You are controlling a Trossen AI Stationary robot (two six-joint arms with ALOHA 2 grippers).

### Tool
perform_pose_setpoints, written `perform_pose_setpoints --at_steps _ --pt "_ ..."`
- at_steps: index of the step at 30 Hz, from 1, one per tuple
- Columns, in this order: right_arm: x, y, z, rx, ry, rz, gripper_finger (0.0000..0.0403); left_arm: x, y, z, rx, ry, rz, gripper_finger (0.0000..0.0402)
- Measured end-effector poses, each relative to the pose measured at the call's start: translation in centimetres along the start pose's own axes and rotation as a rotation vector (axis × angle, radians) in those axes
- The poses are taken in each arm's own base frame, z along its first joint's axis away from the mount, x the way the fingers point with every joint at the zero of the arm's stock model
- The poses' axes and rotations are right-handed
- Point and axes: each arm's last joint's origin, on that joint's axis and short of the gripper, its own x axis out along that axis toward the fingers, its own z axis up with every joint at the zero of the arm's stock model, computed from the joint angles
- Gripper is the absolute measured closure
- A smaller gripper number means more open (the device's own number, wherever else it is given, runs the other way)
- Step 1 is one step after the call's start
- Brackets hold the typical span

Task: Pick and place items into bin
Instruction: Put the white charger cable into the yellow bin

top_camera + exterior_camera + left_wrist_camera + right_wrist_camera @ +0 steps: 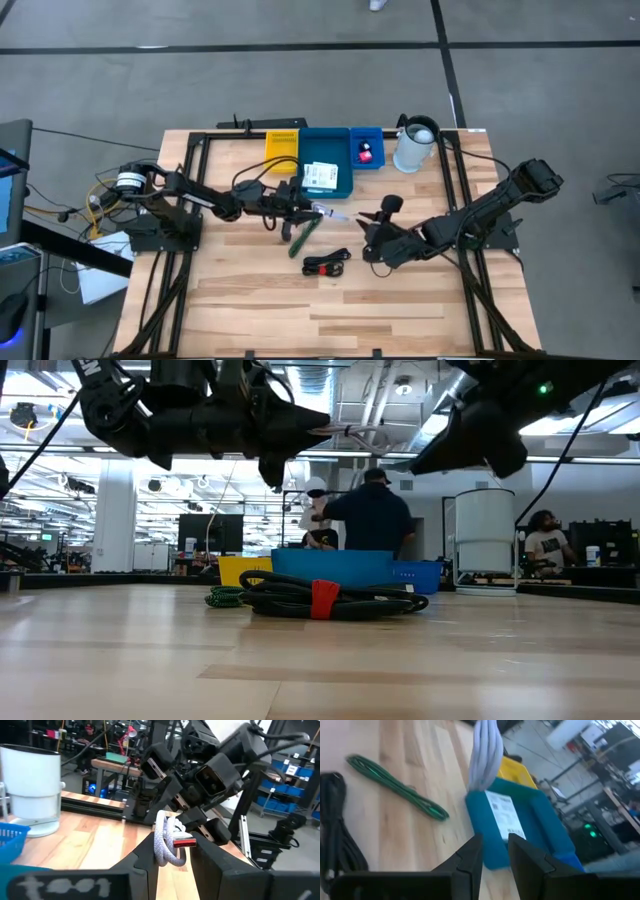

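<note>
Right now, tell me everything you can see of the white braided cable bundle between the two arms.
The white braided cable bundle is a pale, woven-looking cord looped several times into a short hank, with a small red-and-silver plug at one end. It is off the table, held up above the wood between the arms, near the teal bin. The left gripper has its jaws closed on the loops. The right gripper points at it from the far side but does not touch it.

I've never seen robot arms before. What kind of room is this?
Probably a robotics lab or workshop: a wooden table on a metal frame, a person at a computer screen and shelves of blue storage bins behind.
</note>
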Motion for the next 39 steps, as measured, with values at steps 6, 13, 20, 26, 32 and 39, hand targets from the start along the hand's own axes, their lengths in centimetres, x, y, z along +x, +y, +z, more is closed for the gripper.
perform_pose_setpoints --at_steps 6,13,20,26,32,39 --pt "0.3 -0.2 -0.7 0.022 0.056 -0.012 0.0316 -0.3 1.6 0.3 0.000 -0.007 0.056 0.0328" --pt "0.4 -0.3 -1.0 0.034 0.075 -0.014 0.0316 -1.9 3.4 1.9 0.006 0.043 0.263 0.0328" --pt "0.4 -0.3 -1.0 0.033 0.076 -0.013 0.0316 -5.3 2.3 5.6 0.187 0.098 0.588 0.0324" --pt "0.4 -0.3 -0.9 0.039 0.072 -0.013 0.0316 -8.8 2.4 7.1 0.321 0.203 1.018 0.0322" --pt "0.4 -0.3 -0.8 0.047 0.066 -0.013 0.0316 -9.8 3.9 6.5 0.275 0.291 1.069 0.0323" --pt "0.4 -0.3 -0.7 0.054 0.061 -0.013 0.0316 -9.0 5.8 4.8 0.234 0.369 1.064 0.0310"
